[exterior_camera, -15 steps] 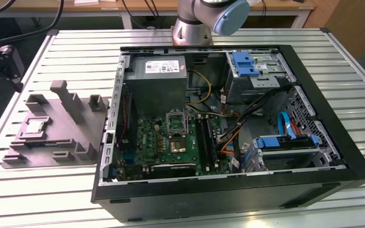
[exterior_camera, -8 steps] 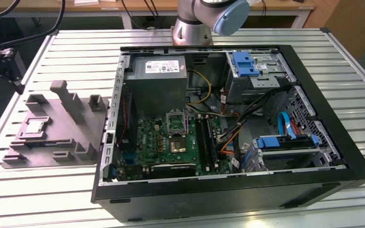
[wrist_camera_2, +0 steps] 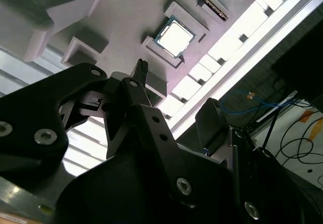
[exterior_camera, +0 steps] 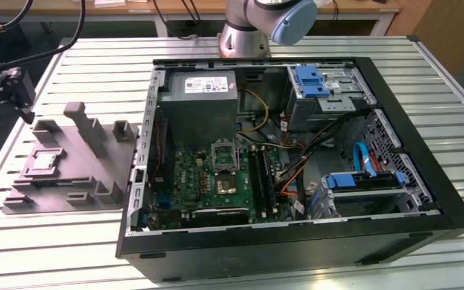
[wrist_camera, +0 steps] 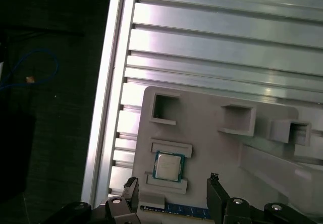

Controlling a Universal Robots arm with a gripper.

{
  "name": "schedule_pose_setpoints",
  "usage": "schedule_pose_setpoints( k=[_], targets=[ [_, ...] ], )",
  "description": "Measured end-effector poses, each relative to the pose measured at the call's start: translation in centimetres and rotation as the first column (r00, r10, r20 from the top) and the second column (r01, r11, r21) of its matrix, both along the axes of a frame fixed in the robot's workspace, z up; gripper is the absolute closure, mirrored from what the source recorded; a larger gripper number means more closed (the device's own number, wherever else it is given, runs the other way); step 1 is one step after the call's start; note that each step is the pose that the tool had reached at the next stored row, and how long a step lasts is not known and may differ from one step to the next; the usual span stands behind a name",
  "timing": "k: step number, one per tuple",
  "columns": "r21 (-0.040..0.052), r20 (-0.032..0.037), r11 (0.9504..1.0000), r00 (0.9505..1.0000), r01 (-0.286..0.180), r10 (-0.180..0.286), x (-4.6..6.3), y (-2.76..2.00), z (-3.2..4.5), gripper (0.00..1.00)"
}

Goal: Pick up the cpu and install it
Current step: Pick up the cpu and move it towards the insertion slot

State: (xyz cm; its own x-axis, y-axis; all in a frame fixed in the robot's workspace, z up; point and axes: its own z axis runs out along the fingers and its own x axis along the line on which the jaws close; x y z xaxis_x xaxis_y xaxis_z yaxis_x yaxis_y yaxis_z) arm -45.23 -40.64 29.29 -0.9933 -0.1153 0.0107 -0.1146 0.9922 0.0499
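Table (exterior_camera: 22,241) is cut off at six o'clock in the exterior view. Case (exterior_camera: 296,241) lies open, and the label (exterior_camera: 202,84) on its grey box is unreadable. The arm (exterior_camera: 252,24) is cropped at twelve o'clock. Tray (exterior_camera: 95,175) sits at nine o'clock from the case. Gripper (wrist_camera: 172,179) hovers above it, fingers (wrist_camera: 214,183) spread apart, their bases out of frame. Cpu (wrist_camera: 168,166) lies flat in a tray recess below the gap, untouched, its markings illegible.
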Motion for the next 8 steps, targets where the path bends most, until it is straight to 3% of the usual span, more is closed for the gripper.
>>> schedule_pose_setpoints(
  k=[8],
  targets=[
    [0.0, 0.0, 1.0, 1.0, 0.0, 0.0, 0.0, 0.0, -0.81, 0.35]
  ],
)
